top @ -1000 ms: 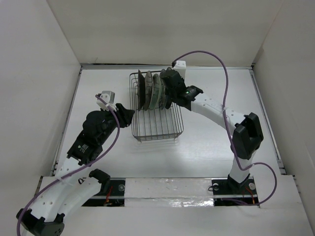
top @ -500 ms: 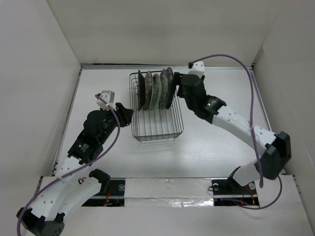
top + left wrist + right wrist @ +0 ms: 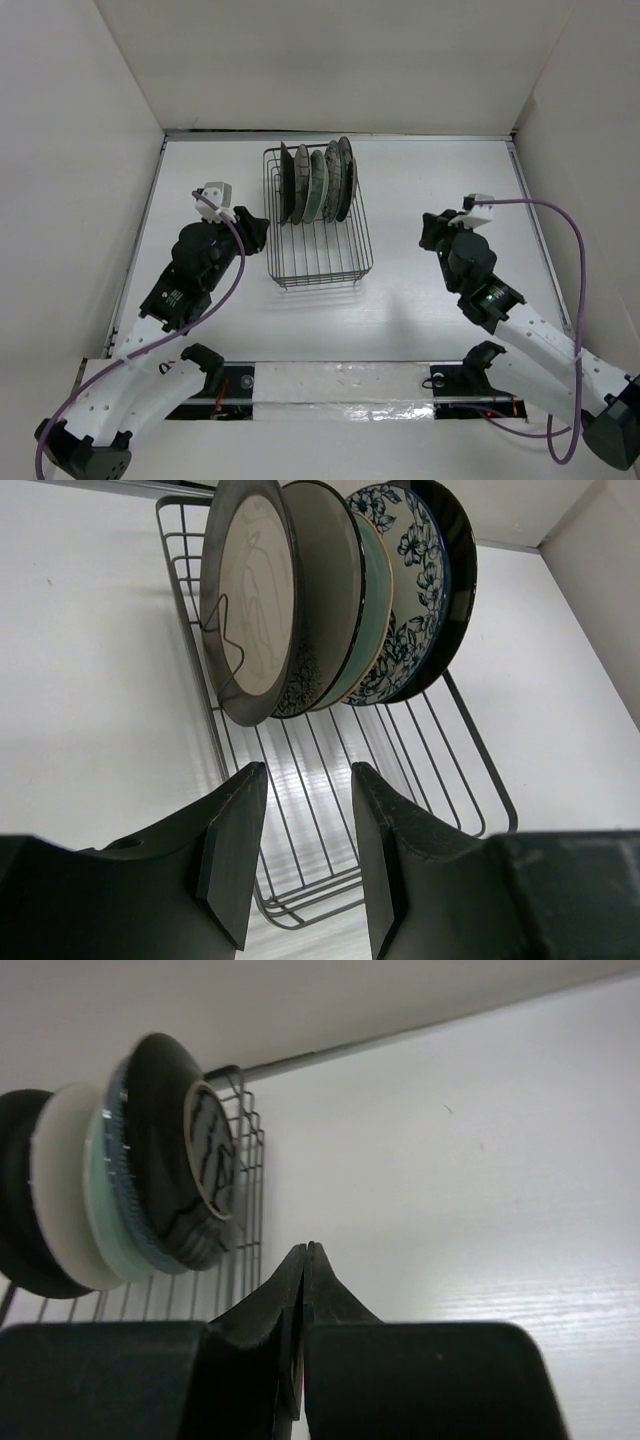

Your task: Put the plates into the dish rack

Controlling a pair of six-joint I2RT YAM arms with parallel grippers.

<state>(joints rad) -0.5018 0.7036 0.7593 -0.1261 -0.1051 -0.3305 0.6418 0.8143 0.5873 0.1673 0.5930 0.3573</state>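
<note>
Right gripper (image 3: 432,231) has backed away from the black wire dish rack (image 3: 322,252), jaws shut empty, left gripper (image 3: 256,232) part-open and empty; five round plates (image 3: 318,182) racked, likely done.

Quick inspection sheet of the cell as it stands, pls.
Surface: white table, rack toward its far side.
Job's things: five plates on edge in far half of black wire dish rack; near half free.
Clutter: nothing seen.
Grippers: left gripper open, empty, facing the rack; right gripper shut, empty, apart from the rack.
Cables: left purple cable, right purple cable, both off the rack.
Surroundings: white walls on three sides.
</note>
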